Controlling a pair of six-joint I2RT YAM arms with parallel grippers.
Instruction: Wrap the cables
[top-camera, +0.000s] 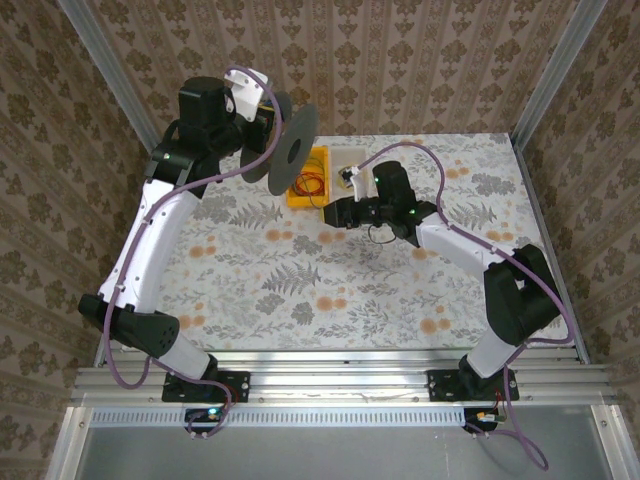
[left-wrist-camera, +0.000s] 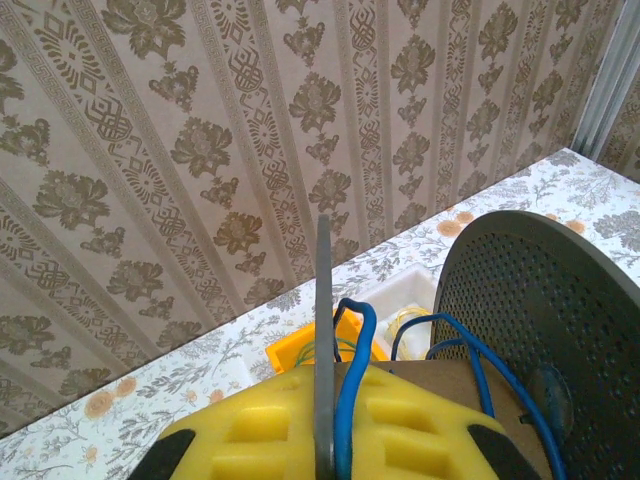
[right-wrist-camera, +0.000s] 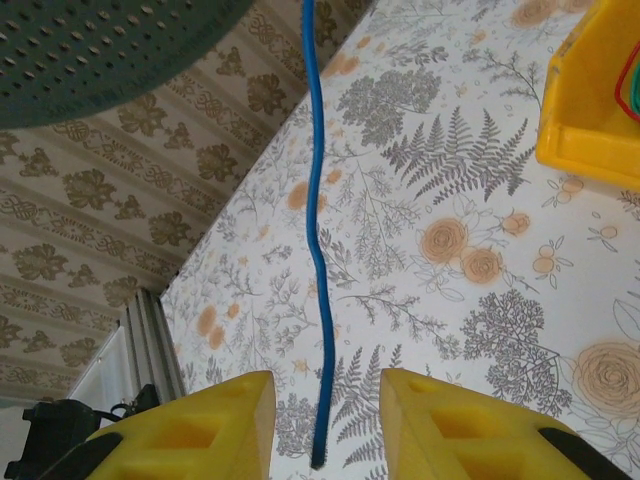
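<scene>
My left gripper is raised above the far left of the table. It is shut on the thin edge of the black spool, whose perforated second flange stands to the right. The blue cable runs over the yellow pads beside that edge and loops onto the spool core. From above, the spool hangs next to the left gripper. Lower down, my right gripper is open, and the blue cable's loose end hangs between its fingers without touching them. The right gripper sits just below the bins.
A yellow bin with thin red and green cable coils and a white tray stand at the back middle. In the right wrist view the yellow bin is at the top right. Wallpapered walls close in three sides.
</scene>
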